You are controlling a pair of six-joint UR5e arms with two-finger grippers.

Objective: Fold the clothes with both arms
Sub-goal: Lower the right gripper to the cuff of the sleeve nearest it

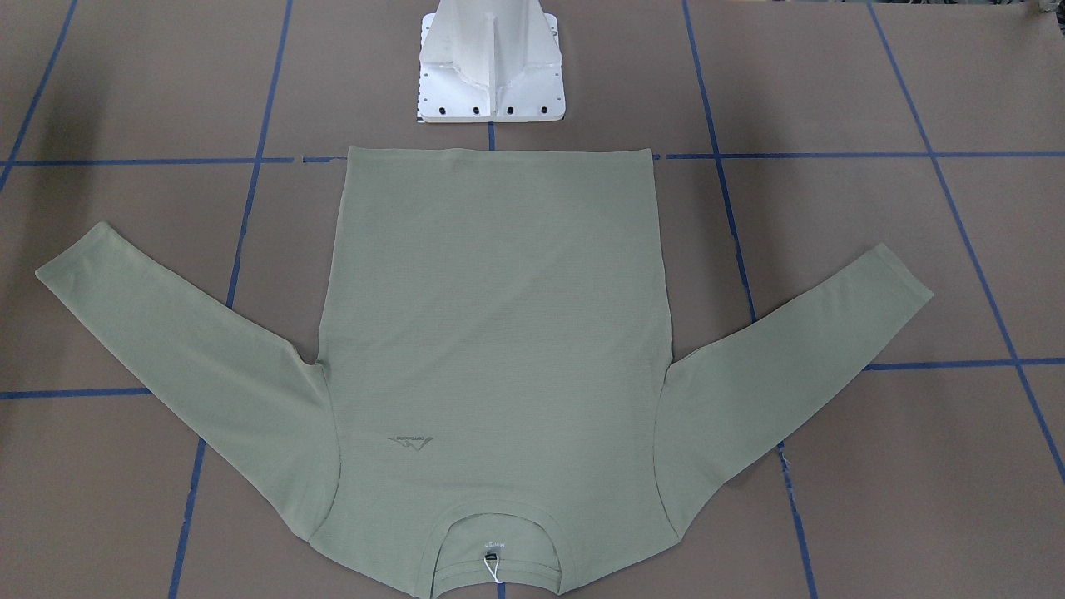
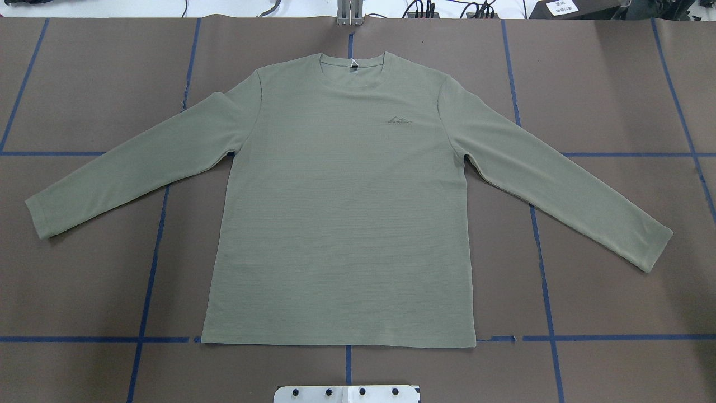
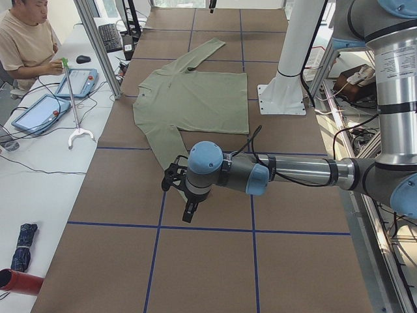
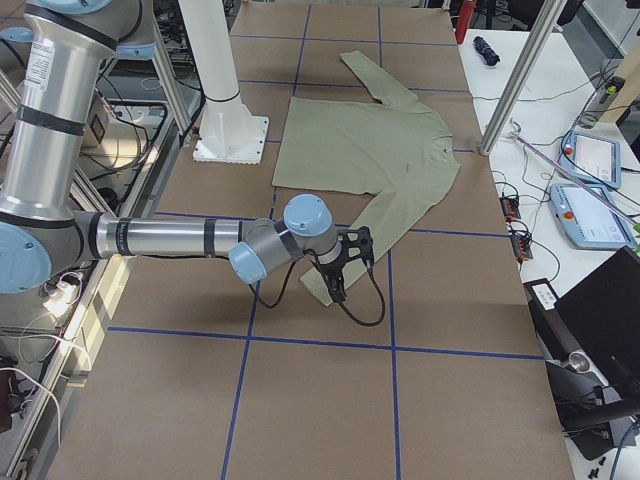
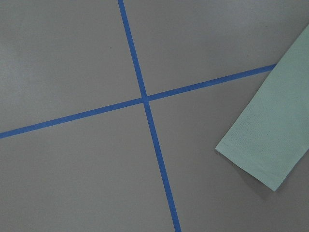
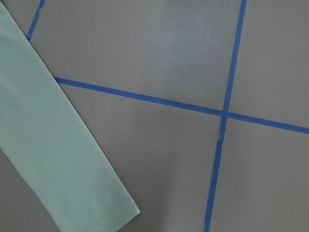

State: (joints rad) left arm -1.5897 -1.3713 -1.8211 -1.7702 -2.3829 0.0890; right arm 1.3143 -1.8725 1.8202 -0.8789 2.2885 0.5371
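Sage-green shirt (image 1: 499, 316) spread flat, logo side up, on the brown table (image 1: 915, 83).

Front-facing view: its long axis ran from the hem, beside the white pedestal (image 1: 491, 75), to the collar at the near edge. Overhead: collar far, hem near, sleeves slanting outward toward the robot's side. Left side view: the left gripper (image 3: 187, 210) hung by the near cuff, opening impossible to tell. Right side view: the right gripper (image 4: 338, 285) likewise. Wrist views: each showed one cuff lying free beside crossed blue tape lines (image 5: 145, 99).
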